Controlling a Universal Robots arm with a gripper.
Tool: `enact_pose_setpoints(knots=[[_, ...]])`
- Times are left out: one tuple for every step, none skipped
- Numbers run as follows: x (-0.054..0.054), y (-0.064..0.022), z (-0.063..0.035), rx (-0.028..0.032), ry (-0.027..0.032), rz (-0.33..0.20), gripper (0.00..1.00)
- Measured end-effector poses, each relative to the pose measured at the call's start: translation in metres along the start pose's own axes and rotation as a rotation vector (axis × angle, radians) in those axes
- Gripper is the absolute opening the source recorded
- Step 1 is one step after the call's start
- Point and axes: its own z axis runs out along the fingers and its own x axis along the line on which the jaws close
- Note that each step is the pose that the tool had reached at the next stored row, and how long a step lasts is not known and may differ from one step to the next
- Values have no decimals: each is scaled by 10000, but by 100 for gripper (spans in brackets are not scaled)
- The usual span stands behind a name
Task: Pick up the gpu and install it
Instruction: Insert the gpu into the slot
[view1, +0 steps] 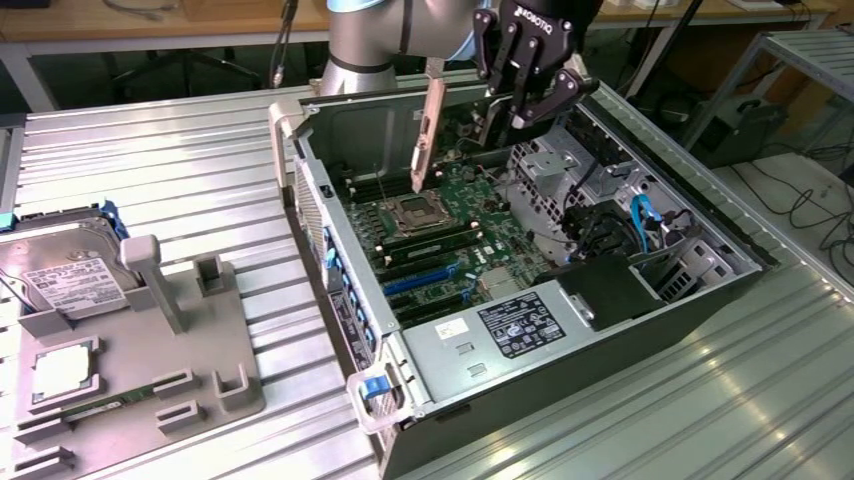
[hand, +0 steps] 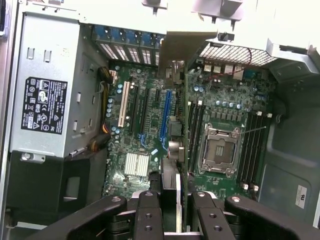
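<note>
Your gripper (view1: 514, 105) is clamped shut on the gpu (view1: 427, 130), holding it on edge above the open computer case (view1: 340, 300) and clear of the motherboard (view1: 454, 230). In the wrist view the gripper (hand: 175, 200) pinches the gpu (hand: 176, 145) at its near end. The card's edge runs alongside the blue slot (hand: 166, 115), with the bracket end toward the case's slotted rear wall. On the exterior view's left, a hard drive (view1: 60, 275) sits on the worktop (view1: 160, 170).

Computer case (view1: 574, 388) beside fixture (view1: 160, 350) holding hard drive (view1: 60, 275).
</note>
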Motion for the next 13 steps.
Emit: enact_pose_setpoints(knots=[[0,0,15,0,-1,64,28],[0,-1,24,-1,-2,97,28],[0,-1,41,0,-4,127,28],[0,-2,51,0,-4,139,28],[0,-2,62,0,-3,151,28],[0,-2,70,0,-4,158,28],[0,-3,83,0,-4,168,28],[0,-3,93,0,-6,174,28],[0,-3,101,0,-5,178,28],[0,-4,108,0,-6,182,28],[0,-4,114,0,-5,184,28],[0,-4,121,0,-5,185,28],[0,-4,127,0,-6,187,28]])
